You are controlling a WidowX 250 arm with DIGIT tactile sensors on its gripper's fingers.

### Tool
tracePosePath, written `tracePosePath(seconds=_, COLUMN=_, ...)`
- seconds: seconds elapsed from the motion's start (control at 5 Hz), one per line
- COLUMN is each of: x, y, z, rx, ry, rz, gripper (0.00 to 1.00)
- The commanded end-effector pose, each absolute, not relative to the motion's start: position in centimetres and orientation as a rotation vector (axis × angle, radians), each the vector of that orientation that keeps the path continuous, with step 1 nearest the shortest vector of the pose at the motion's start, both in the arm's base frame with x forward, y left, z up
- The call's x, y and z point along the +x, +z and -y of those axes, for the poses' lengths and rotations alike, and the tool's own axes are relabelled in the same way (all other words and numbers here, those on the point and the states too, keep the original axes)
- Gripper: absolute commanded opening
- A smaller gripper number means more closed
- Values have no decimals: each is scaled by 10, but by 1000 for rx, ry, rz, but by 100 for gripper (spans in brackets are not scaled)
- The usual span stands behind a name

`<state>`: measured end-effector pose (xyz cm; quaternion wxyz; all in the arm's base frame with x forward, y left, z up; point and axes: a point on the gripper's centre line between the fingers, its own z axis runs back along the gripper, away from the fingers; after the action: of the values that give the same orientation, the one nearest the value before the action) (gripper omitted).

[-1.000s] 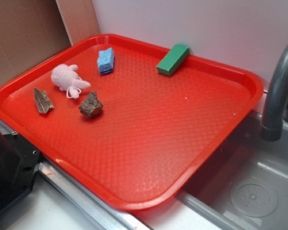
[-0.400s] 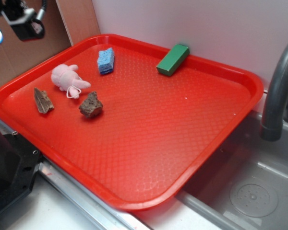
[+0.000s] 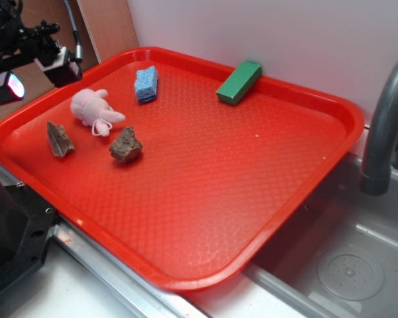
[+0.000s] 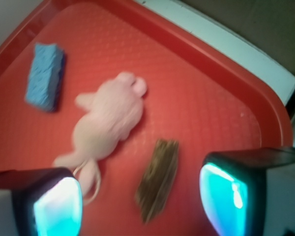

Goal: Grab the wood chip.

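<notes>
Red tray (image 3: 305, 165) with pink toy (image 3: 93, 109), blue sponge (image 3: 146, 83), green block (image 3: 239, 82), brown lump (image 3: 125, 145).

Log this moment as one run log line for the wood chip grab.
phase: approach | gripper: open, above tray | wood chip: lying flat beside pink toy, untouched | contact: none

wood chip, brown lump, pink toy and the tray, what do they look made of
Wood chip: thin raw wood, matte, with streaky lengthwise grain.
Brown lump: chunky and rough, maybe rock or bark; the look leaves it open.
Pink toy: soft matte plush or rubber, blurred in the wrist view.
Tray: glossy red plastic with a moulded pebbled texture and raised rim.
</notes>
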<state>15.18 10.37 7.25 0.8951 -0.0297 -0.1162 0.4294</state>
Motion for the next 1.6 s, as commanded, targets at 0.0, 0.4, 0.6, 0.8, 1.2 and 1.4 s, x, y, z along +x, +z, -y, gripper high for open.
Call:
tracePosePath(seconds=0.0, x=132, y=35, z=-119, rx=23, ry=811, rz=152, gripper=100)
tracePosePath(seconds=0.4, x=127, y=24, z=-120, rx=140, ry=781, rz=113, gripper=100)
tracePosePath(seconds=0.6, x=127, y=28, z=-124, rx=193, ry=743, rz=55, gripper=87)
tracePosePath(seconds=0.8, x=121, y=33, z=-128, rx=192, ry=733, rz=25, gripper=0)
tracePosePath(seconds=1.2, x=102, y=46, z=-134, rx=31, ry=615, rz=60, gripper=0)
tracePosePath(seconds=1.4, x=100, y=77, z=-128, rx=-30, ry=448, rz=108, gripper=0)
